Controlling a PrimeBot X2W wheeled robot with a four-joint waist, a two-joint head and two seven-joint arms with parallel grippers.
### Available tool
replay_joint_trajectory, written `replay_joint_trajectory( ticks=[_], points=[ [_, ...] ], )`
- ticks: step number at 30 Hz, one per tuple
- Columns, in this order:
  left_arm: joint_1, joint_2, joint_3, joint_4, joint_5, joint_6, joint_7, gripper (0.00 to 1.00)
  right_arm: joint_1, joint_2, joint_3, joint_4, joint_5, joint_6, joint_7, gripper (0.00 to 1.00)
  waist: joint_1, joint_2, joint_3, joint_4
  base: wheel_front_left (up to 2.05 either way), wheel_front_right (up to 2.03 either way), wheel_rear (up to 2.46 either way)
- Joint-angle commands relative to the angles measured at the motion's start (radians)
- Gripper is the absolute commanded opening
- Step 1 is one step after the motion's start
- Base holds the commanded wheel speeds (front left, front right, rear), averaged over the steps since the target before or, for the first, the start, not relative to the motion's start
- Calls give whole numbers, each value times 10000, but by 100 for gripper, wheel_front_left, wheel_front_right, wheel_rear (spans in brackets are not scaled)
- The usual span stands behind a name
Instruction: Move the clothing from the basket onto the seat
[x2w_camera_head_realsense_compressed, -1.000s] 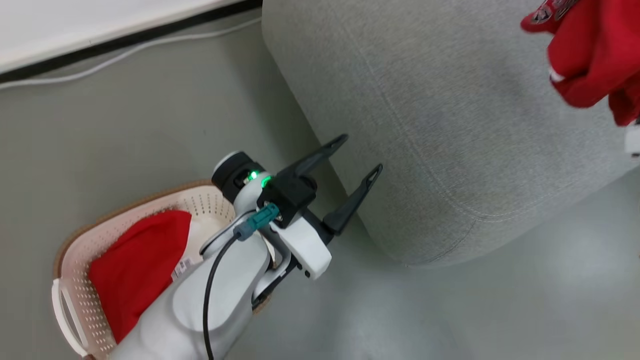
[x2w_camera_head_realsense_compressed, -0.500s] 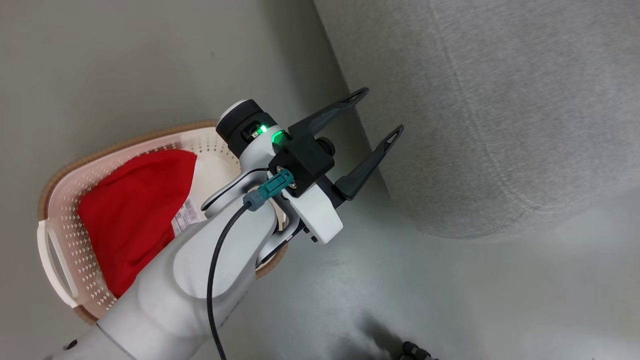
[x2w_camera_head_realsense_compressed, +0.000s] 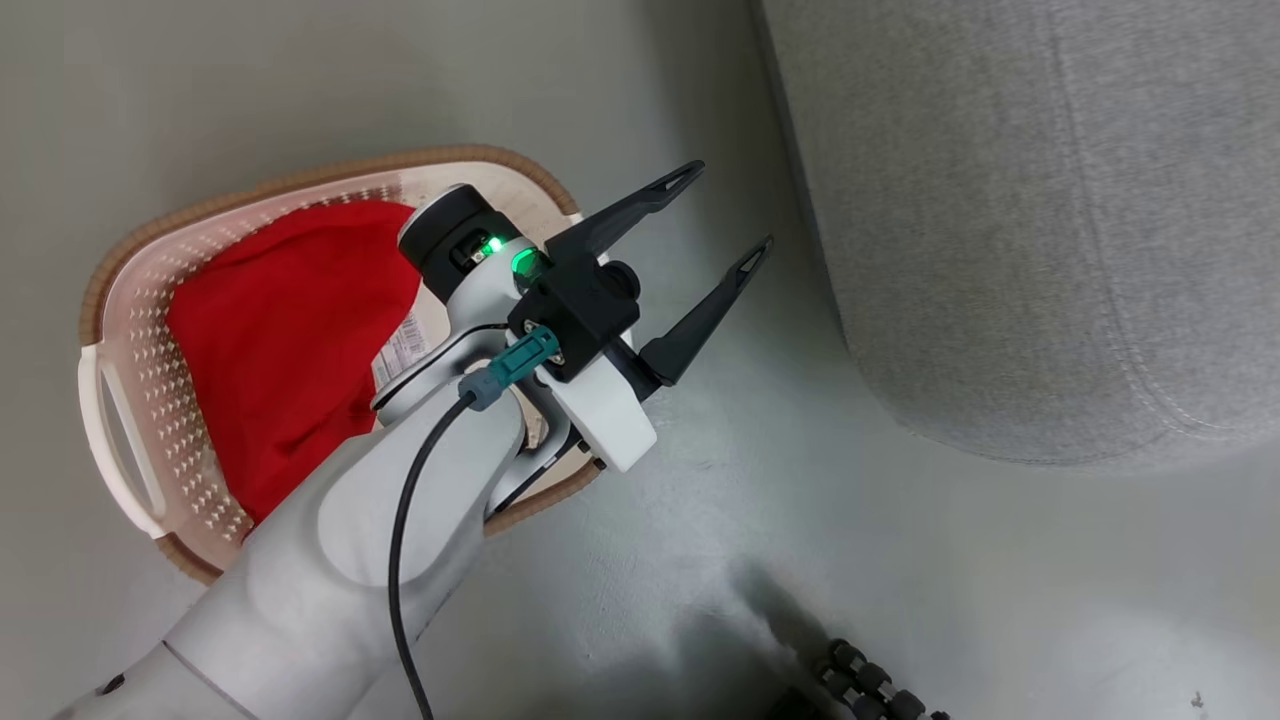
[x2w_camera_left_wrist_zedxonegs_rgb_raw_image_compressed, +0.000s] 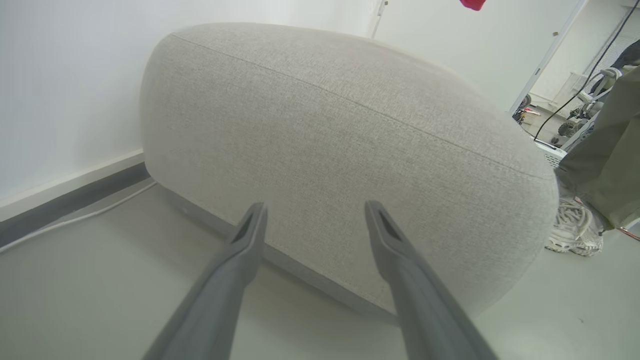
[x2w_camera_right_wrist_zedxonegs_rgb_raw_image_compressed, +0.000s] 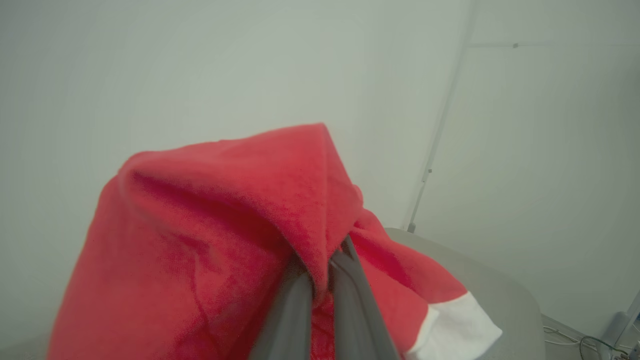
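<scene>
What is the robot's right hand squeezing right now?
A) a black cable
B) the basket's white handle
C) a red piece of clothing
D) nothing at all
C: in the right wrist view, the two fingers of the right gripper are pinched shut on a fold of the red garment, which drapes over them.

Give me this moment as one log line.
left pincer: open, empty, facing seat | right pincer: shut on one garment | basket: other garment inside

L gripper (x2w_camera_head_realsense_compressed: 727, 208) fingers spread wide; R gripper (x2w_camera_right_wrist_zedxonegs_rgb_raw_image_compressed: 322, 264) clamped tight on clothing (x2w_camera_right_wrist_zedxonegs_rgb_raw_image_compressed: 210, 225)
</scene>
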Motion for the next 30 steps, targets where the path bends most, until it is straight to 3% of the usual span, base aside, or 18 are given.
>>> replay_joint_trajectory(
  ticks=[1,8,17,18,19,20,30],
  points=[
    [-58,-43,216,-280,181,-40,-47,100,-148,-455,-375,4,2,27,-53,0,0,0,201,195,0,0,0],
    [283,-148,460,-411,285,-40,-47,100,-1091,-542,-1580,1206,-510,27,-53,0,0,0,412,706,0,0,0],
    [673,-330,894,-438,392,-40,-47,100,-1703,-267,-726,2614,-40,27,146,2,0,0,411,1119,0,0,0],
    [692,-376,903,-442,376,-40,-47,100,-1689,-275,-724,2818,-36,27,130,33,0,0,382,1185,0,0,0],
    [712,-407,922,-443,368,-40,-47,100,-1634,-264,-630,3069,-58,27,144,77,0,0,337,1239,0,0,0],
    [740,-437,963,-451,359,-40,-47,100,-1564,-246,-569,3285,-26,27,129,100,0,0,286,1290,0,0,0],
    [1167,-616,1421,-504,269,-40,-47,100,-140,-67,1173,3921,545,27,-41,100,0,0,-436,1624,0,0,0]
  ],
)
